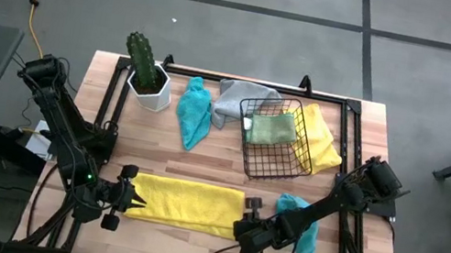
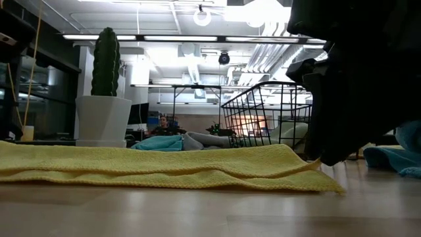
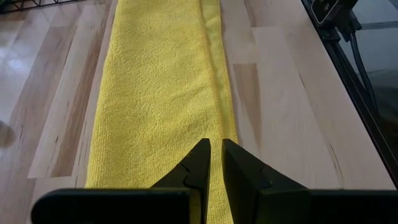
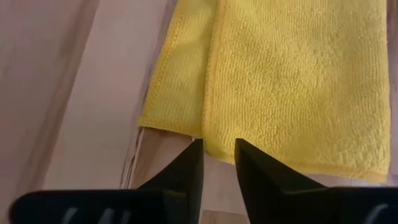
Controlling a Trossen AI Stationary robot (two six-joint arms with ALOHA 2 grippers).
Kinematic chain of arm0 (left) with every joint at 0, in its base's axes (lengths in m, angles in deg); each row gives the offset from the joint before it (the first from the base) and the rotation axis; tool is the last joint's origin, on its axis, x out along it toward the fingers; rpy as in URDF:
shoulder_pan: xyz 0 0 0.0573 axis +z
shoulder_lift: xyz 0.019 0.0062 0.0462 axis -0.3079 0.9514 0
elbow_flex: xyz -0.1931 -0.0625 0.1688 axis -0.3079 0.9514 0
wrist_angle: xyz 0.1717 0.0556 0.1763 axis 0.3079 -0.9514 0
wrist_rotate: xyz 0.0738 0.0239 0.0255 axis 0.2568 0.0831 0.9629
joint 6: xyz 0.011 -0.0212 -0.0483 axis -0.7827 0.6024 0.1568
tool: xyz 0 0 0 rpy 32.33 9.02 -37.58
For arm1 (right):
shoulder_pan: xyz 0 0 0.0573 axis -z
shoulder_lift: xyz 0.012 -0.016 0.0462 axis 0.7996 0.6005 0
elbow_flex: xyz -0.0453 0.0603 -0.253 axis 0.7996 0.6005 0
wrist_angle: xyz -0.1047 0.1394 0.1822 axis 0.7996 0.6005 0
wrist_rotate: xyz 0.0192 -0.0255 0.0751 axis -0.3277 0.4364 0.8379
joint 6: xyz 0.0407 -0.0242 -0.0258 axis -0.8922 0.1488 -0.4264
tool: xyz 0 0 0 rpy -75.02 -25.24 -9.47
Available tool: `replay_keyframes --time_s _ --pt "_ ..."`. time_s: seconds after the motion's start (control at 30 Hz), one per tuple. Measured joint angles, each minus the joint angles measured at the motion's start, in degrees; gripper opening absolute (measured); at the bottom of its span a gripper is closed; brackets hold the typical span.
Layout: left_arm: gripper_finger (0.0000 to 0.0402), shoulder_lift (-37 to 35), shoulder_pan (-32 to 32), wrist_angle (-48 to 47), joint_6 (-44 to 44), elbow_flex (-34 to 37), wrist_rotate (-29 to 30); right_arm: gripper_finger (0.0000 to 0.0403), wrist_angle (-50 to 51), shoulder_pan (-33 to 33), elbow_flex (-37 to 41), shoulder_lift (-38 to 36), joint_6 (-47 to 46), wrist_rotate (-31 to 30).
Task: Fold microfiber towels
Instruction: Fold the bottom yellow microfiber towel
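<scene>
A yellow towel, folded into a long strip, lies flat near the table's front edge. My left gripper is at its left end, fingers nearly together, tips over the cloth beside a lengthwise fold edge. My right gripper stands at the towel's right end, open, its tips on either side of the end edge. Farther back lie a teal towel and a grey one. Another teal towel lies under my right arm. My left gripper points slanting down over the yellow towel's left end, along the strip. The cloth runs on flat beneath the fingers, and I cannot tell whether the tips touch it. My right gripper slants down at the right end edge; I cannot tell whether it touches.
A black wire basket stands at the back right with a light green towel in it and a yellow towel under it. A potted cactus stands at the back left. Bare wood lies between the strip and the basket.
</scene>
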Motion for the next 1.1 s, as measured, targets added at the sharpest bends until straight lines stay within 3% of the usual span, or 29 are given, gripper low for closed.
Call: replay_keyframes --time_s 0.23,0.77,1.1 --pt "0.0033 0.0 0.0 -0.3 0.0 0.0 -0.4 0.0007 -1.01 0.0 0.0 0.0 1.3 1.2" --pt "0.0033 0.0 -0.02 -4.81 -0.44 0.0 -8.5 0.0001 -5.42 0.0 -5.02 -0.11 0.3 2.08" --pt "0.004 0.0 0.0 -4.29 3.09 0.98 -9.68 0.0 -3.13 0.22 -5.2 -0.11 -2.2 4.78"
